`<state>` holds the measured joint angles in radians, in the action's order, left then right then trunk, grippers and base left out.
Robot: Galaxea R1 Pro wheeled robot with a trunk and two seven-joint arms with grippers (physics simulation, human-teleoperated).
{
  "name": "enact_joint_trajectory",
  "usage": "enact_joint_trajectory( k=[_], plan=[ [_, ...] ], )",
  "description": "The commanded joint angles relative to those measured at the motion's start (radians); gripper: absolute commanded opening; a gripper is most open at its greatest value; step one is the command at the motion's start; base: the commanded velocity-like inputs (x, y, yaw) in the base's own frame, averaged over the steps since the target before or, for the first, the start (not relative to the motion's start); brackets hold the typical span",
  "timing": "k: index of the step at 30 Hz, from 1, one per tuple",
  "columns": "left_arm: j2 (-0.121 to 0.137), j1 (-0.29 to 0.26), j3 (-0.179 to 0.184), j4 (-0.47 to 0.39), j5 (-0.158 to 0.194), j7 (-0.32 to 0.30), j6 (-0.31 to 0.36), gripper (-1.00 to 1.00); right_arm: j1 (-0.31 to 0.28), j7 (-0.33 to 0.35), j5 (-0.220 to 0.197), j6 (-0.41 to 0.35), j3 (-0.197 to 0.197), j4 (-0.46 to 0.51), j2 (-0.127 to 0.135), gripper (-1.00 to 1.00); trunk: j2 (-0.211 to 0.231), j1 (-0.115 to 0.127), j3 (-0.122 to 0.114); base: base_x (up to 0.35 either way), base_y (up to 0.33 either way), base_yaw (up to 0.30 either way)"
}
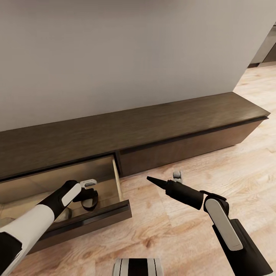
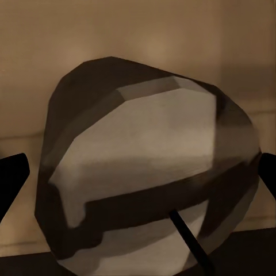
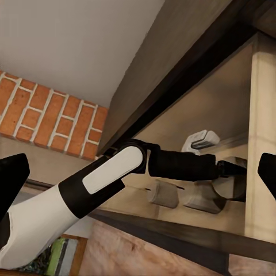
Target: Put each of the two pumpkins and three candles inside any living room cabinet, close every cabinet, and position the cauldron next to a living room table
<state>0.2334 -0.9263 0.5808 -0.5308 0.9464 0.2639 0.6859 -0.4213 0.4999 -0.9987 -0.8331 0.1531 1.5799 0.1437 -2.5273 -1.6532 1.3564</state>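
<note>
1. Head view: the cabinet (image 1: 153,130) runs long and low along the wall; its left drawer (image 1: 119,180) stands pulled out, presumably so things can be dropped in from above; the left gripper (image 1: 87,199) reaches down inside it, though whether its fingers are spread or clamped cannot be told here; the right gripper (image 1: 153,180) hangs over the wooden floor (image 1: 184,237) in front of the closed section, its dark fingers spread wide apart and holding nothing, seemingly parked out of the way.

2. Left wrist view: a candle (image 2: 144,172) sits very close to the camera against the drawer's tan interior; dark fingertips (image 2: 11,178) show at both edges, well apart on either side of it; contact cannot be confirmed, so a grip is uncertain; the candle's round end faces the lens and its wick points toward the camera, so its long axis appears to run roughly along the gripper's line of sight.

3. Right wrist view: two more grey candles (image 3: 164,194) lie inside the drawer, beside the left gripper (image 3: 230,172); they seem to lie on their sides.
</note>
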Motion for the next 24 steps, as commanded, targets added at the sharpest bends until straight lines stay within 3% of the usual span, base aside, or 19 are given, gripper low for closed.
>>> enact_joint_trajectory(
  k=[1,24],
  plan=[
    [0.002,0.0,0.009,-0.001,0.003,0.009,0.003,1.0,-0.001,0.002,0.0,-0.003,0.0,0.0,0.0,1.0,0.0,0.001,-0.003,0.0,0.0,0.0],
    [0.001,-0.002,0.004,0.0,0.003,0.009,0.011,1.0,-0.001,0.002,0.0,-0.003,0.0,0.0,0.0,1.0,0.005,0.011,-0.092,0.0,0.0,0.0]
  ],
)
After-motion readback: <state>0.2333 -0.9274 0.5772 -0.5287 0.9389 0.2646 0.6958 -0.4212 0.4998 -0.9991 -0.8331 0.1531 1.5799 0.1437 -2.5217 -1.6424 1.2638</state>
